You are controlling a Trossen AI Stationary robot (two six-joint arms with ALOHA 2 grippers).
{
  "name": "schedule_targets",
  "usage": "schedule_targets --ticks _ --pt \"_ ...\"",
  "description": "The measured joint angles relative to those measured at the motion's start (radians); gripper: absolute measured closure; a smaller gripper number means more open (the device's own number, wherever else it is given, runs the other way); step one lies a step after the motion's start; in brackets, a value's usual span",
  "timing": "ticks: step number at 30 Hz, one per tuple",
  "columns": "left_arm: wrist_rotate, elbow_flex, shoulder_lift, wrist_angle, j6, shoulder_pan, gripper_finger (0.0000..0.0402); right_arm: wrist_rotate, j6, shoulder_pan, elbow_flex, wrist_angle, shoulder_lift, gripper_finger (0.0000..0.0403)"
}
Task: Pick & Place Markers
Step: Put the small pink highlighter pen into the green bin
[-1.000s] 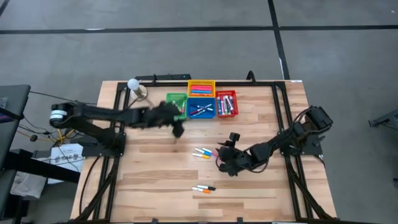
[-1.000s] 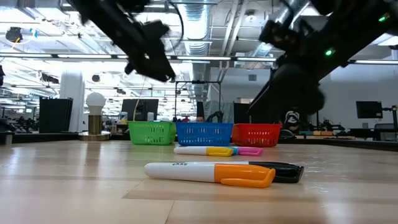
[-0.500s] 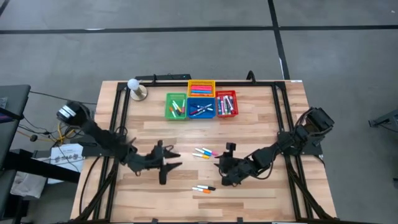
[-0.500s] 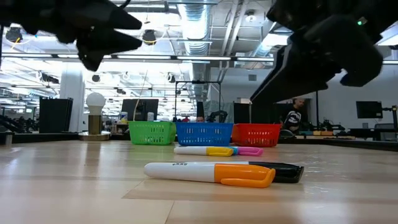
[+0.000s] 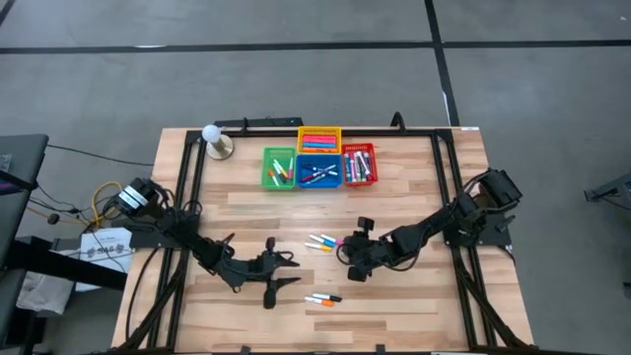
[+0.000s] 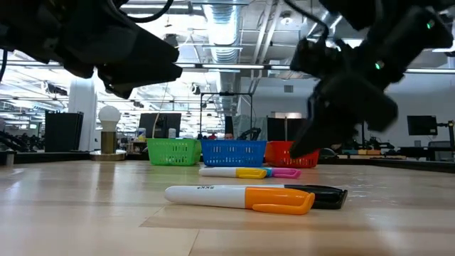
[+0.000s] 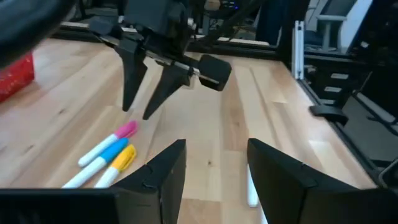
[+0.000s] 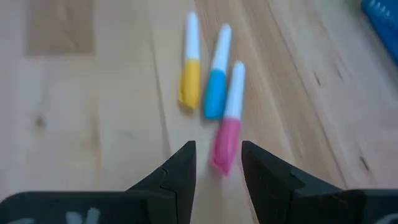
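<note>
Two markers (image 5: 322,299) lie nearest on the wooden surface (image 5: 414,187); left of them hovers the left end effector (image 5: 281,273), fingers apart, empty; beyond, three more markers (image 5: 321,242), the right end effector (image 5: 345,264) just beside them, fingers parted, empty; farthest, baskets (image 5: 318,163) holding markers.

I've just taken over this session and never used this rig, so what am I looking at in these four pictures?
Two dark robot arms work at a wooden table. One picture looks straight down, one looks level across the tabletop, and two come from cameras on the arms' wrists. The left gripper hangs open near an orange-capped and a black-capped marker. The right gripper is open beside three loose markers with yellow, blue and pink caps. Neither holds anything. At the far edge sit green, blue, red and yellow plastic baskets, already holding markers.
</note>
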Motion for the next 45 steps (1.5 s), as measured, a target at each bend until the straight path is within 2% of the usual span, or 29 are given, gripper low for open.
schedule_targets --ticks 11,15,19,26,29,35,45 --pt "-0.008 -0.001 0.0 -0.021 0.001 0.026 0.0245 0.012 0.004 -0.061 0.0 0.09 0.151 0.0285" --pt "-0.008 -0.001 0.0 -0.021 -0.022 0.024 0.0249 0.004 0.004 -0.08 0.001 0.104 0.163 0.0285" --pt "-0.008 -0.001 0.0 -0.021 -0.026 0.024 0.0252 -0.012 0.004 -0.081 0.001 0.095 0.152 0.0293" --pt "-0.008 -0.001 0.0 -0.021 -0.026 0.024 0.0254 -0.012 0.002 -0.071 -0.002 0.092 0.146 0.0347" --pt "-0.008 -0.001 0.0 -0.021 -0.026 0.024 0.0254 0.019 0.0 -0.071 -0.004 0.084 0.146 0.0363" --pt "-0.008 -0.002 0.0 -0.022 -0.026 0.024 0.0253 0.16 0.023 -0.07 -0.01 0.059 0.143 0.0361" --pt "-0.007 -0.002 0.0 -0.02 -0.082 0.031 0.0253 0.2 0.098 -0.016 -0.012 0.049 0.01 0.0375"
